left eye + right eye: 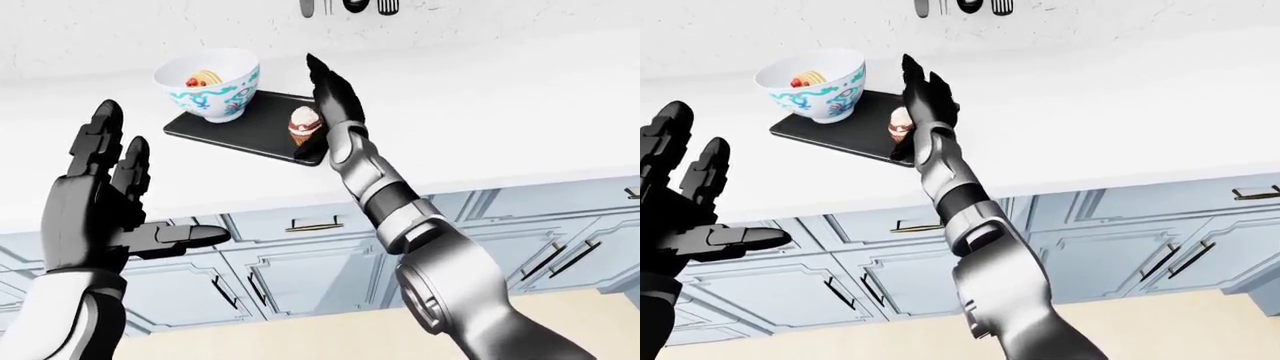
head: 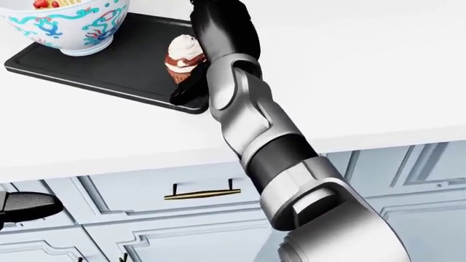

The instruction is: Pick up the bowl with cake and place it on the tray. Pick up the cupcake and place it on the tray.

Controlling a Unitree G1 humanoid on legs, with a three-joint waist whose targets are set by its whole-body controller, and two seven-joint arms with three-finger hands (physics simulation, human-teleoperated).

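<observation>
A black tray (image 1: 258,133) lies on the white counter. The patterned bowl with cake (image 1: 208,88) stands on the tray's left part. Near the tray's right edge stands the cupcake (image 2: 182,58), upright, with white frosting and a brown wrapper. My right hand (image 1: 328,101) is open just to the cupcake's right, its fingers (image 2: 218,24) stretched up past it and its thumb low at the tray's edge, not closed round it. My left hand (image 1: 135,187) is open and held up at the lower left of the left-eye view, off the counter and holding nothing.
The white counter (image 1: 500,127) stretches to the right of the tray. Pale blue cabinet drawers with brass handles (image 2: 202,192) sit below the counter's edge. Dark utensils (image 1: 345,6) hang on the wall above.
</observation>
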